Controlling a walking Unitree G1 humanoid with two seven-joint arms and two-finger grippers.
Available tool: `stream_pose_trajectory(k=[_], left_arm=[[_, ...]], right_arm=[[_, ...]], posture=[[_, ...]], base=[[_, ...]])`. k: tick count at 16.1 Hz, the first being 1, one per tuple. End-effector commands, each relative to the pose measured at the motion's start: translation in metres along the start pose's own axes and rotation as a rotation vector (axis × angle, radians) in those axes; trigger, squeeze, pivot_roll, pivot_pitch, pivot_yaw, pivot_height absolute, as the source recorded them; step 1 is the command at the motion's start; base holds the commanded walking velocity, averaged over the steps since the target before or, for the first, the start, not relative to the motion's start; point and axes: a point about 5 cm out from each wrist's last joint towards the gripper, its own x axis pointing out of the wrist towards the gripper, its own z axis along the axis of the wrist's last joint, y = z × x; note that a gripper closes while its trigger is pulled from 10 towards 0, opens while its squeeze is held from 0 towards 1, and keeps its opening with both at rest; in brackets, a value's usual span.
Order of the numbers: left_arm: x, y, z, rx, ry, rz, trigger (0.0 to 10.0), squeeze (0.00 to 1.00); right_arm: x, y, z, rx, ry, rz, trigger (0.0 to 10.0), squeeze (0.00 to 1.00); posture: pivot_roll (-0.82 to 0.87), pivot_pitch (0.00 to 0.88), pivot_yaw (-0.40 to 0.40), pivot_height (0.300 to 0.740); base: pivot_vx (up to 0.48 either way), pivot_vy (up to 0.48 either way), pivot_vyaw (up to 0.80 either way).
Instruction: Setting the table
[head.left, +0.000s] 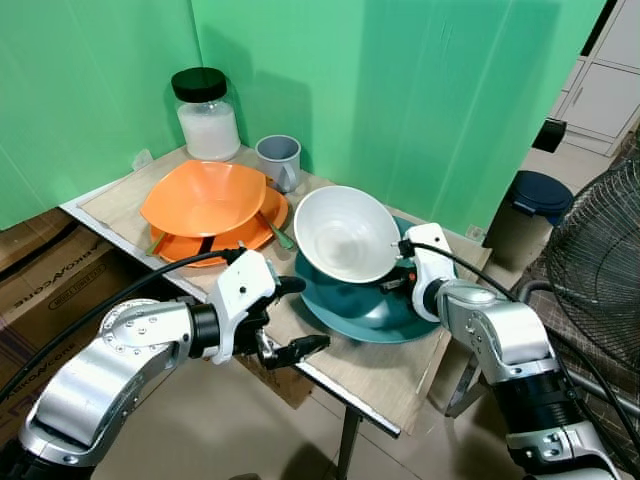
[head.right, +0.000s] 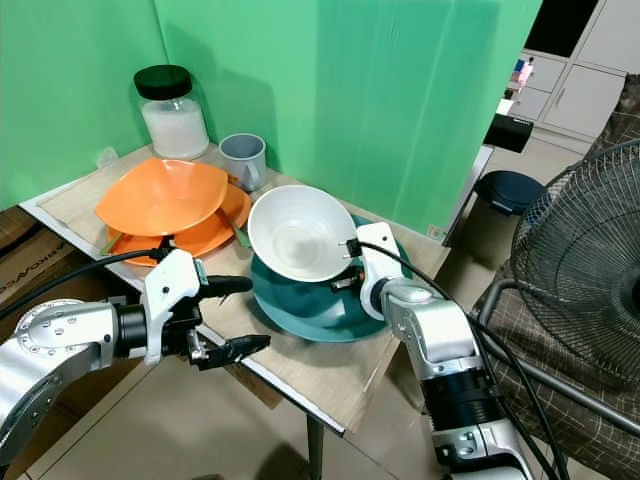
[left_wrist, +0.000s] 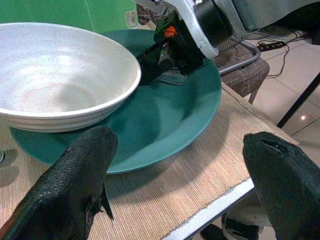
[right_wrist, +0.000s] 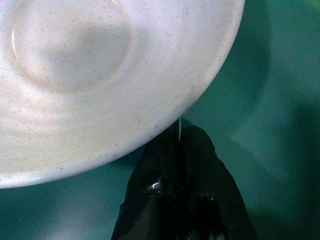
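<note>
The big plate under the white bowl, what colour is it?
The plate is dark teal green, clearest in the left wrist view.

The one bit of print I can make out sits on the cardboard box (head.left: 45, 285) to my left, under the table — dark letters, right way up but slanted from where I look, too skewed for me to read with any certainty.

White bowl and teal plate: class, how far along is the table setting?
Done: the white bowl sits on the teal plate. In hand: the right claw is shut just below the bowl's rim; the left claw hovers open at the table edge. Left: the orange bowl, orange plates and grey mug remain stacked aside.
</note>
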Motion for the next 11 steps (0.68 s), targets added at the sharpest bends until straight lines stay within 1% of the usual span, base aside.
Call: stream_pose_trajectory(k=[1,3,4,5,8,11], left_arm=[[-0.001,0.003,0.001,0.008,0.011,-0.002,10.0,0.0],[-0.003,0.005,0.002,0.005,-0.004,0.028,10.0,0.0],[-0.005,0.006,0.003,0.003,-0.019,0.048,10.0,0.0],[-0.006,0.008,0.003,0.01,-0.021,0.068,10.0,0.0],[-0.008,0.009,0.002,0.009,-0.027,0.095,10.0,0.0],[-0.007,0.007,0.002,0.006,-0.04,0.109,10.0,0.0]], right_arm=[[0.001,-0.007,-0.019,0.04,0.084,-0.034,0.0,0.0],[-0.003,-0.016,-0.005,0.043,0.022,-0.084,0.0,0.0],[-0.008,-0.021,0.005,0.008,-0.037,-0.112,0.0,0.0],[-0.013,-0.024,0.013,-0.002,-0.069,-0.128,0.0,0.0],[-0.025,-0.03,0.028,-0.017,-0.126,-0.155,0.0,0.0],[-0.034,-0.033,0.04,-0.02,-0.178,-0.163,0.0,0.0]], posture=[[0.01,0.0,0.017,0.74],[0.02,0.0,0.003,0.74],[0.02,0.0,-0.003,0.74],[0.02,0.0,-0.008,0.74],[0.02,0.0,-0.021,0.74],[0.02,0.0,-0.034,0.74]], base=[[0.0,0.0,0.0],[0.0,0.0,0.0],[0.0,0.0,0.0],[0.0,0.0,0.0],[0.0,0.0,0.0],[0.0,0.0,0.0]])
